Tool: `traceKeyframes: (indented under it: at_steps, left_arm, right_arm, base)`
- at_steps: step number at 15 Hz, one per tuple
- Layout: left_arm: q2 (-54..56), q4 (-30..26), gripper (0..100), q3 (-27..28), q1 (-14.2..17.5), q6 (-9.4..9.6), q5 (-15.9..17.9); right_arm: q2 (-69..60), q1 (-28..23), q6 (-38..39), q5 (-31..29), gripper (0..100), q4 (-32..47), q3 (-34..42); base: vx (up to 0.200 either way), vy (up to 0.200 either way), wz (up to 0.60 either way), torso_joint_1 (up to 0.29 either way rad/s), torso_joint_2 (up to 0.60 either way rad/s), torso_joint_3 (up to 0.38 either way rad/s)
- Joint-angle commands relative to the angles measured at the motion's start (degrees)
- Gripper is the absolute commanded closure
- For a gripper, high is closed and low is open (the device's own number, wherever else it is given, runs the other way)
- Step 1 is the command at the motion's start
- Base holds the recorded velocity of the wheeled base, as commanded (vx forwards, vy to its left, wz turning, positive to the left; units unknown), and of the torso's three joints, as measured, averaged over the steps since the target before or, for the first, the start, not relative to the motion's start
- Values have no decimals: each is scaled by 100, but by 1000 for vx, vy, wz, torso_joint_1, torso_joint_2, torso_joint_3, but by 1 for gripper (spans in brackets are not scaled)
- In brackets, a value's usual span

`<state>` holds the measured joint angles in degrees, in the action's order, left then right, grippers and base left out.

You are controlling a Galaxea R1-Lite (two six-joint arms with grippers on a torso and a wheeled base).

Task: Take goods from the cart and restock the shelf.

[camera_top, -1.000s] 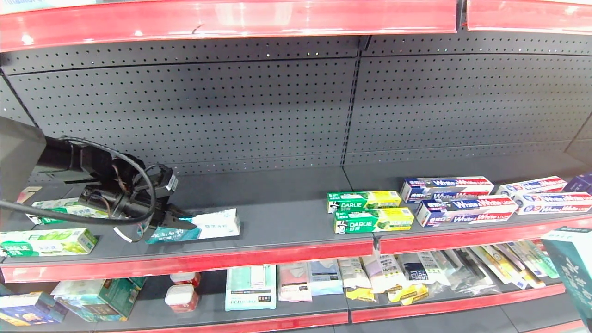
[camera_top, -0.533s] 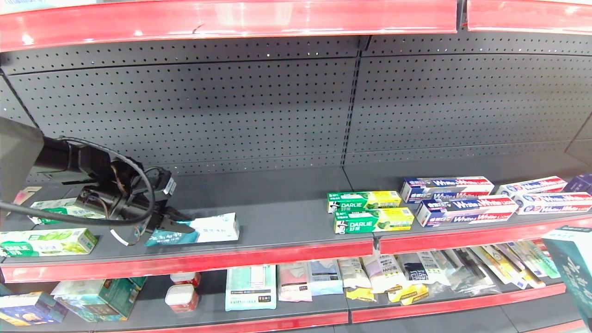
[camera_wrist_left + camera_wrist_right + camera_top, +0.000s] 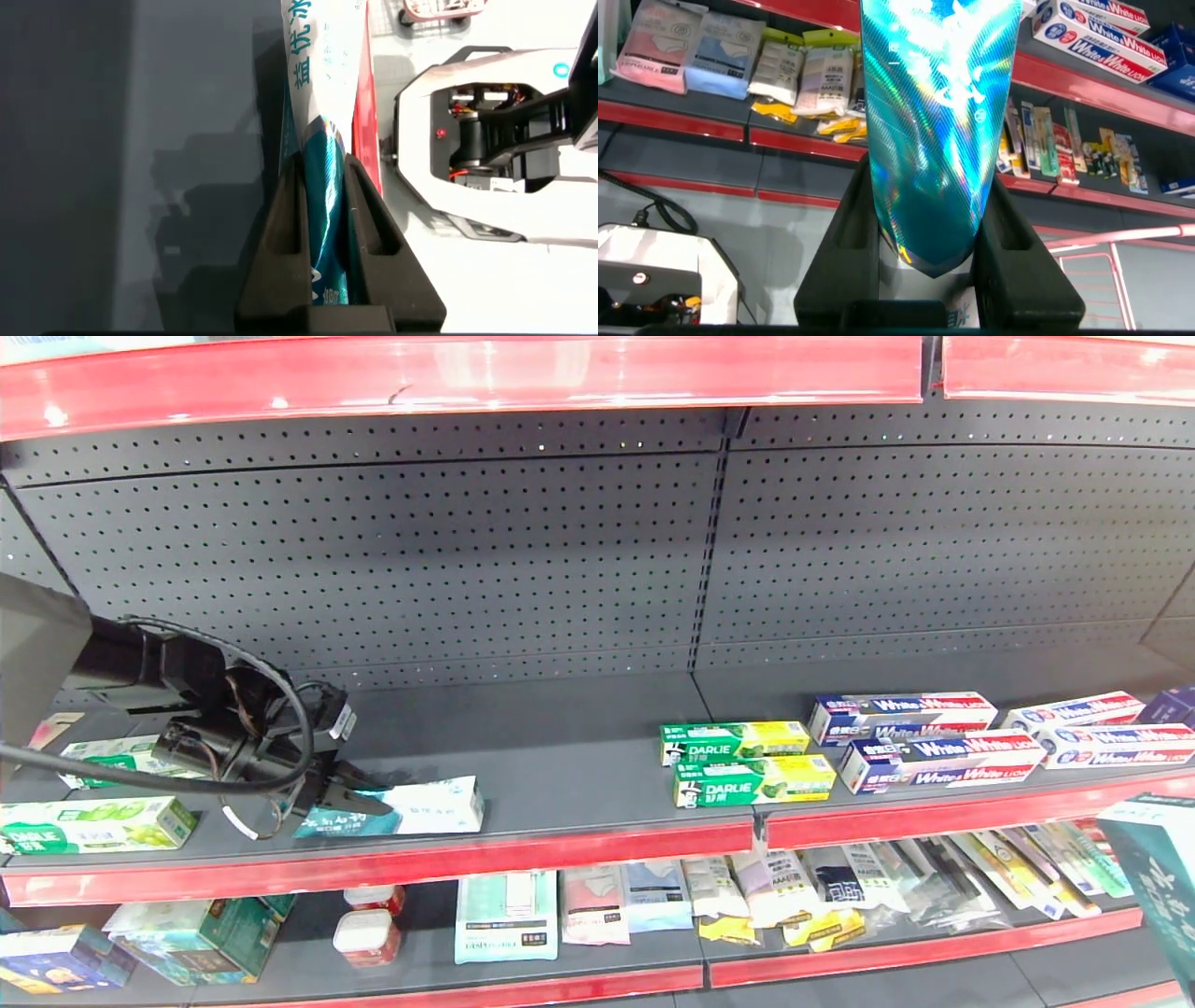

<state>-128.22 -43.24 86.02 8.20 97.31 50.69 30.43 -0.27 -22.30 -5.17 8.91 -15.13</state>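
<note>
The left gripper [image 3: 369, 791] was closed on one end of a teal-and-white cardboard box [image 3: 425, 805], which lay flat near the front of the dark grey shelf [image 3: 560, 747]. The right gripper [image 3: 931, 173] clamped an iridescent teal box [image 3: 938, 93].

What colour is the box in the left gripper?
The box is teal and white; best in head view.

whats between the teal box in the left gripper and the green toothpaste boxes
Nothing. In the head view the grey shelf between the teal box and the green toothpaste boxes is bare.
</note>
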Motion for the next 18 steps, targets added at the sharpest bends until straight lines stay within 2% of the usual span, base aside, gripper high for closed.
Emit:
traceKeyframes:
  at_steps: [1,10,13,18]
  left_arm:
    - [-1,0,100,-50,6,8,2]
    - [113,-9,100,-155,-3,-1,-15]
    - [245,-9,100,-401,-3,-80,-42]
    - [254,0,100,-393,23,-115,-42]
  right_arm:
    - [-2,0,-3,-2,100,5,1]
    - [-11,0,-3,-2,100,5,10]
    - [-19,0,-3,-2,100,5,10]
    - [-46,0,-3,-2,100,14,19]
  base:
    - [0,0,0,0,0,0]
    - [0,0,0,0,0,0]
    - [0,0,0,0,0,0]
    - [0,0,0,0,0,0]
